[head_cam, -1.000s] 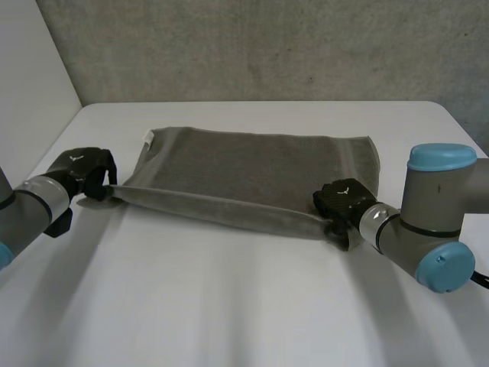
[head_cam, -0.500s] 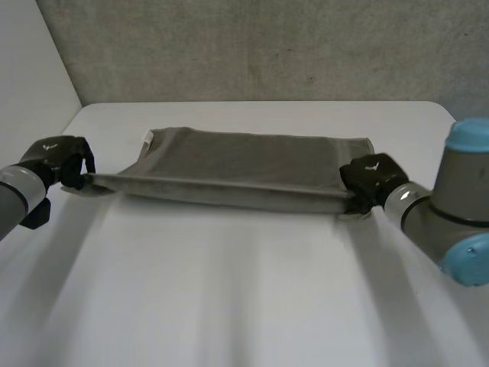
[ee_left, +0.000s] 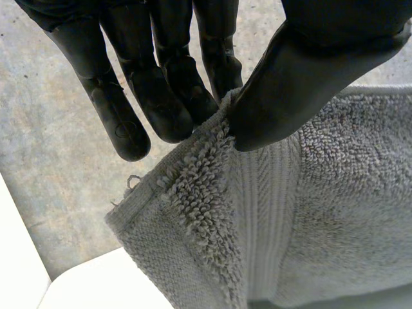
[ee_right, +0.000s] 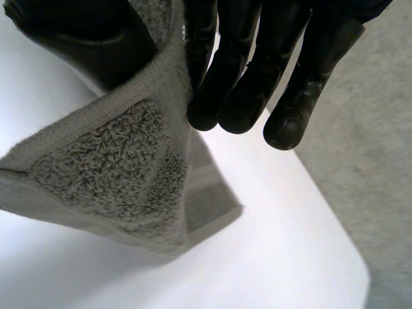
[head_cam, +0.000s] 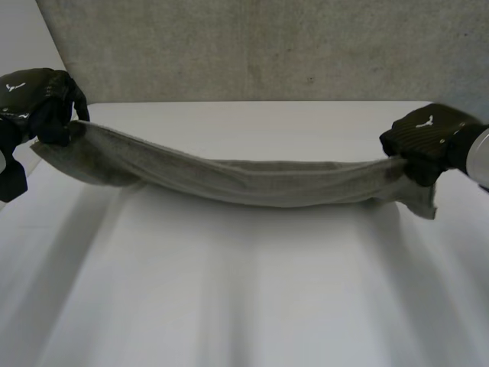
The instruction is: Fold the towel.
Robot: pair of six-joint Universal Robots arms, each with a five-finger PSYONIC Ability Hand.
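A grey towel [head_cam: 252,182] hangs stretched in the air between my two hands, sagging in the middle above the white table [head_cam: 244,290]. My left hand [head_cam: 42,99] holds its left end high, and in the left wrist view the thumb [ee_left: 309,71] pinches a corner of the towel [ee_left: 270,219] against the fingers [ee_left: 161,84]. My right hand [head_cam: 424,138] holds the right end. In the right wrist view its thumb [ee_right: 90,38] and fingers [ee_right: 257,71] pinch the towel's edge [ee_right: 129,167], with a corner hanging below.
A grey wall [head_cam: 252,46] stands behind the table. The table's far edge runs just behind the towel, and its left edge [head_cam: 30,164] lies below my left hand.
Both hands have risen and moved apart, lifting the towel's near edge off the table. The towel went from lying flat to hanging stretched in the air.
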